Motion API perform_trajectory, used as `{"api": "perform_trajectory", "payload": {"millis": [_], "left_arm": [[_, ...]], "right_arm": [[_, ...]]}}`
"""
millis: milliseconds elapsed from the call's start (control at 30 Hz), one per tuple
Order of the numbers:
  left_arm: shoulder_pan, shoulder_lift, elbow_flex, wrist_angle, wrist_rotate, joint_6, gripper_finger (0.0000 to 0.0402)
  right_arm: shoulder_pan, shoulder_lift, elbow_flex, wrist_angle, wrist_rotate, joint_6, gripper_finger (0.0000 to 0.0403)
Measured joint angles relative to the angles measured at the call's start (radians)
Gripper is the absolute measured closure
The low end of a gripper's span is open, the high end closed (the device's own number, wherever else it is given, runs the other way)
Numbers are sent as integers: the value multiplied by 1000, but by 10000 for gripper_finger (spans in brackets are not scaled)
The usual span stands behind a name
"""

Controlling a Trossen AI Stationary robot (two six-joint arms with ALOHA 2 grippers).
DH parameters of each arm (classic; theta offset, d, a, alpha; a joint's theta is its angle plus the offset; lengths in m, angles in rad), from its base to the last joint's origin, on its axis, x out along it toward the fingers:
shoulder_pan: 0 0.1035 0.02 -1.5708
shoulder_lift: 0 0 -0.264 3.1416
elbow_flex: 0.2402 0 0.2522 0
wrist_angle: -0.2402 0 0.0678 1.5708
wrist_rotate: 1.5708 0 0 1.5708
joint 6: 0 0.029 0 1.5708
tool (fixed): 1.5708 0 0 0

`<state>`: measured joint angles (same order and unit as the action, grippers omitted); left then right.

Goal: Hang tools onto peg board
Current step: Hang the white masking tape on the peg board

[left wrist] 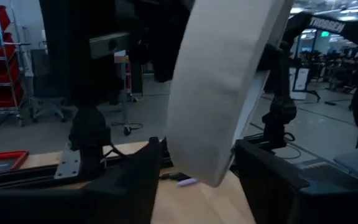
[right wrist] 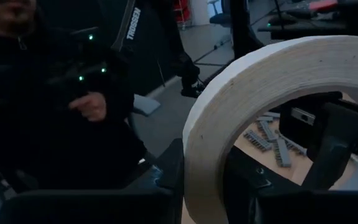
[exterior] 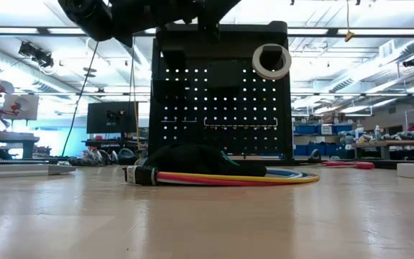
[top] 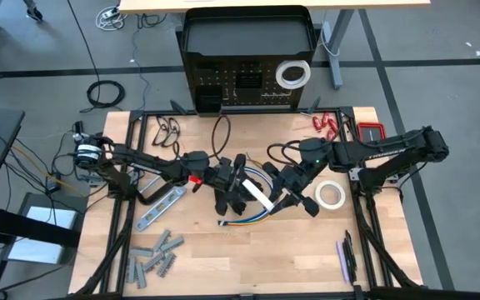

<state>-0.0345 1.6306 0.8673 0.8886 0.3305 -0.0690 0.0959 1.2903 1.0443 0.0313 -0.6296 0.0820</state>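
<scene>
Starting at the left of the high view, the silver-grey flat bar (top: pixel 160 208) and the grey metal pieces (top: pixel 152 258) lie on the table (top: pixel 223 267), well clear of the action.

Centre frame, both arms meet over the wood. The left gripper (top: pixel 238 193) has its fingers spread either side of the held tape roll (top: pixel 258 197). In the left wrist view the roll's edge sits between them. I can't make out whether the pads touch it.

The roll stands on edge. From above it reads as a short white strip running upper left to lower right, with its hole facing sideways. In the left wrist view it is a broad white band leaning toward the upper right, cut off by the top edge.

Just right of it, the right gripper (top: pixel 286 197) is clamped on the roll's rim, one finger outside the ring and one inside. I'm looking through the hole at the grey pieces.

Further right, a second tape roll (top: pixel 330 193) lies flat on the table.

At top centre, a third roll (top: pixel 292 73) hangs on the peg board (top: pixel 244 37).

The low view cuts both grippers off at its top edge, so the held roll is out of sight there. A person in dark clothing shows dimly at the right wrist view's upper left.
</scene>
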Motion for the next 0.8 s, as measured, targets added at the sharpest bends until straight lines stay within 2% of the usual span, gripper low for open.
{"api": "perform_trajectory", "payload": {"millis": [167, 200, 500, 633, 800], "left_arm": [[-1, 2, 0, 53, 45, -17, 320], [-1, 2, 0, 65, 56, -21, 329], [35, -80, -15, 59, 58, -97, 330], [54, -152, -57, 52, 30, -101, 330], [65, -258, -117, 73, -5, -126, 330]], "right_arm": [[0, -2, 0, 3, -39, -45, 314], [0, -3, 1, 7, -39, -44, 310], [-3, -19, 1, 68, 38, -14, 249], [-17, -68, 1, 54, 172, -47, 232], [-18, -145, 0, -57, 454, -141, 223]]}}
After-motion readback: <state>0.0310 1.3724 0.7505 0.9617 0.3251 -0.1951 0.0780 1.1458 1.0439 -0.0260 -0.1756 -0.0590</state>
